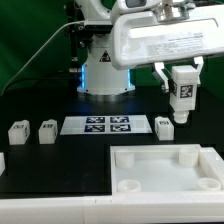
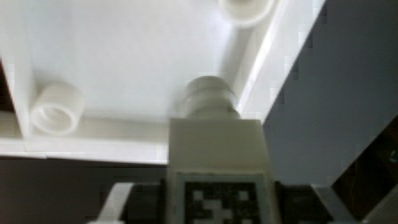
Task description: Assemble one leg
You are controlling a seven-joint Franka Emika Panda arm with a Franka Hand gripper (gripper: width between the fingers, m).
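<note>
My gripper point(image 1: 183, 84) is shut on a leg point(image 1: 183, 95), a small white block with a black-and-white tag on its face. It holds the leg upright in the air, peg end down, above the table at the exterior view's right. In the wrist view the held leg point(image 2: 217, 150) points its round peg point(image 2: 208, 92) at the large white square tray-like piece point(image 2: 125, 60), near that piece's edge. My gripper point(image 2: 217, 205) clamps the leg from both sides. Another leg point(image 1: 163, 126) lies on the table just below the held one. Two more legs point(image 1: 17, 133) point(image 1: 47, 131) lie at the left.
The tray-like piece point(image 1: 150, 184) lies at the front right with raised round sockets point(image 1: 184, 157) point(image 2: 57, 108) in its corners. The marker board point(image 1: 108, 125) lies flat in the middle of the table. The robot base point(image 1: 105, 70) stands behind it.
</note>
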